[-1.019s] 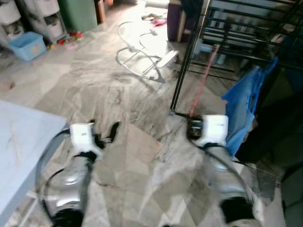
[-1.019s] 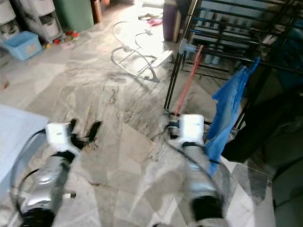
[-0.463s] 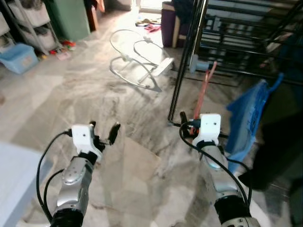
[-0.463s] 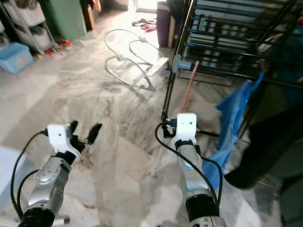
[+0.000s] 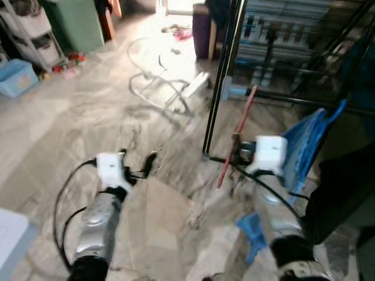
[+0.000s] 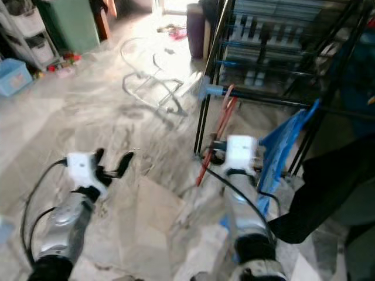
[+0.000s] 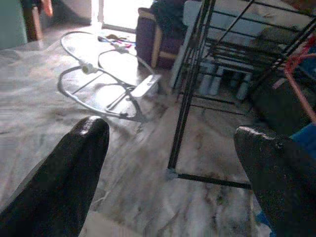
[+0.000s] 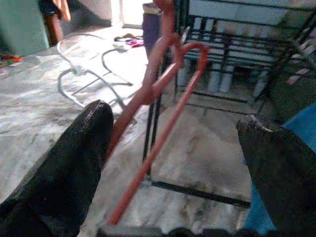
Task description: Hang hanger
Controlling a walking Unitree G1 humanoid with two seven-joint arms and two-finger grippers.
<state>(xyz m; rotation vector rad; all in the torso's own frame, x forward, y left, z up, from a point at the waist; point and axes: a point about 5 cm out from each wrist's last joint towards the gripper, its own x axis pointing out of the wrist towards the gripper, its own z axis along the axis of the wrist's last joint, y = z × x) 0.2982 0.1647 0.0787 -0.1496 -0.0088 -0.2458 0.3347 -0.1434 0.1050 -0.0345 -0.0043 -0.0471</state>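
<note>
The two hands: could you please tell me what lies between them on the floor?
Bare marble floor lies between the left hand and the right hand, as the left eye view shows; the hanger is at the right hand.

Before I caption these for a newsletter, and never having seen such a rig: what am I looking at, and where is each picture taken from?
This is a walking humanoid robot with two silver arms. Two pictures come from cameras in its head, looking down over both arms at a marble floor. The other two come from a camera on each wrist, looking out between that hand's two black fingers.

The left hand is open and empty. A red hanger lies against one finger of the right hand, whose fingers stand apart; how firmly it is held is unclear. Ahead stands a black metal rack with a blue cloth hanging on it. A white wire frame lies on the floor.
</note>
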